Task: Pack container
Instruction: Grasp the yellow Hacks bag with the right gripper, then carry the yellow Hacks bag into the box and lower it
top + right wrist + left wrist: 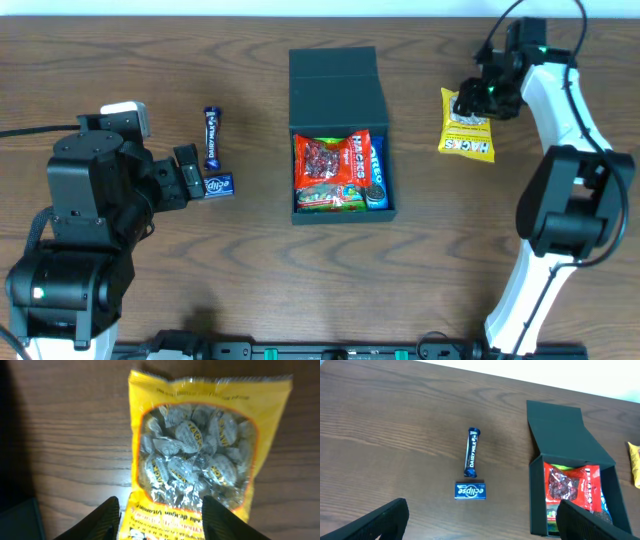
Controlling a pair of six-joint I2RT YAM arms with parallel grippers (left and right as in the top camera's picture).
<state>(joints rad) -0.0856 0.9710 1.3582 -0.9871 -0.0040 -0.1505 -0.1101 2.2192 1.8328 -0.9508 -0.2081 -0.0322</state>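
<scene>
**Yellow sweets next in line as the box fills**

The container [338, 85] sits in the middle of the counter [120, 60], between the two arms. Its flap lid [560, 430] is thrown back flat on the far side, which leaves the mouth clear from above. Inside we see a red packet [332, 160] lying over a green one [325, 200], with a blue biscuit packet [375, 175] tucked along the right wall. As we read it, the packing is partly done.

The right tool [478, 97] is poised at the far end of a yellow candy bag [468, 130] that lies flat on the counter, well to the right of the box. From the wrist camera, the right tool [162, 520] has its jaws parted about halfway, astride the bag [200, 450]. We see no pinch on the wrapper, so it holds nothing. Coming at one end seems sensible, since the loose sweets bulge in the middle.

The left tool [190, 175] is spread to its full width and is empty. It faces a chocolate bar [212, 138] and a small mint pack [220, 185], which lie close together left of the box and within that arm's reach.

We judge three items remain outside the container. The candy bag may be a tight fit in the room left.
</scene>
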